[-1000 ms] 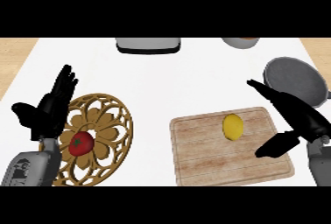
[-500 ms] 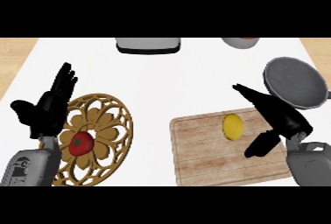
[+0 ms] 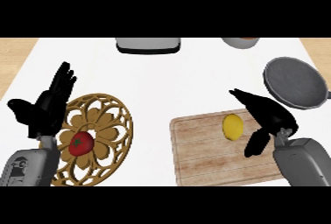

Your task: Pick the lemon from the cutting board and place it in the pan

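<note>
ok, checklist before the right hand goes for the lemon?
1. Lemon on cutting board: ok.
2. Right hand open, beside lemon: ok.
3. Lemon gripped: not ok, not yet.
4. Hand height over lemon: cannot tell.
5. Pan in view, beyond the board's far right corner: ok.
6. Left hand open, resting at left, away from board: ok.

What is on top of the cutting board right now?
The lemon lies on the cutting board's far part. The open right hand hangs over the board's right edge beside the lemon; the wood under that hand is hidden.
</note>
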### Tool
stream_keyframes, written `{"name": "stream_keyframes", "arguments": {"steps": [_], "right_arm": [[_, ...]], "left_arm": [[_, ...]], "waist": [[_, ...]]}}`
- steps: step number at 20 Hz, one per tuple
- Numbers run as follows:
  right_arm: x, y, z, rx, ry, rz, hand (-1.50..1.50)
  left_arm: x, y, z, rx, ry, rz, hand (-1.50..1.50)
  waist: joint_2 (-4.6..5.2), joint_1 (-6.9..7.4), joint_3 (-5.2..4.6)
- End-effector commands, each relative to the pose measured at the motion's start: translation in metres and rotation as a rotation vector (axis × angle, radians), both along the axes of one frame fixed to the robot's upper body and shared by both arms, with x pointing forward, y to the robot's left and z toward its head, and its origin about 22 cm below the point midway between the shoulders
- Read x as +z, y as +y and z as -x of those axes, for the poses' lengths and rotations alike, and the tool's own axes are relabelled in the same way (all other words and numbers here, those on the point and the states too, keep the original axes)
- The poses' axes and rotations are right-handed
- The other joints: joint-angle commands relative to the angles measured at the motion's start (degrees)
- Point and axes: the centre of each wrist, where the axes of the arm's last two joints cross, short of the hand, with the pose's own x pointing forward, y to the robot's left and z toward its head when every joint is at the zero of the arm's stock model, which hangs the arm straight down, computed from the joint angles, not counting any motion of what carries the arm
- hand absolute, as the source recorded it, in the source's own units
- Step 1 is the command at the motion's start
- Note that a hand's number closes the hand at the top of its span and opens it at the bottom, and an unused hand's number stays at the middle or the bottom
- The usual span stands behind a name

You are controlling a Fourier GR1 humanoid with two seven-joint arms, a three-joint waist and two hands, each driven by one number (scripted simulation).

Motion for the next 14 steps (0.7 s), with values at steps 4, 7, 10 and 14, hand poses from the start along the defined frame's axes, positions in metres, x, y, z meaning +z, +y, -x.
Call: {"name": "stream_keyframes", "arguments": {"steps": [4, 7, 10, 14], "right_arm": [[-0.021, -0.002, -0.02, 0.001, 0.039, -0.003, -1.5], [-0.028, 0.017, -0.028, 0.013, 0.037, 0.034, -1.5], [-0.063, 0.005, -0.007, 0.028, 0.064, 0.069, -1.5], [-0.048, -0.001, -0.022, 0.016, 0.113, 0.075, -1.5]], "left_arm": [[-0.019, -0.014, -0.01, 0.002, 0.002, -0.013, 0.0], [-0.008, -0.009, 0.006, 0.012, -0.019, 0.004, 0.0], [-0.013, 0.016, -0.009, 0.001, 0.01, -0.003, 0.0], [-0.009, -0.016, 0.003, 0.005, -0.01, -0.002, 0.0]], "waist": [[0.06, -0.03, 0.0], [0.02, 0.23, 0.01], [0.12, -0.08, 0.0], [0.0, 0.03, 0.0]]}}
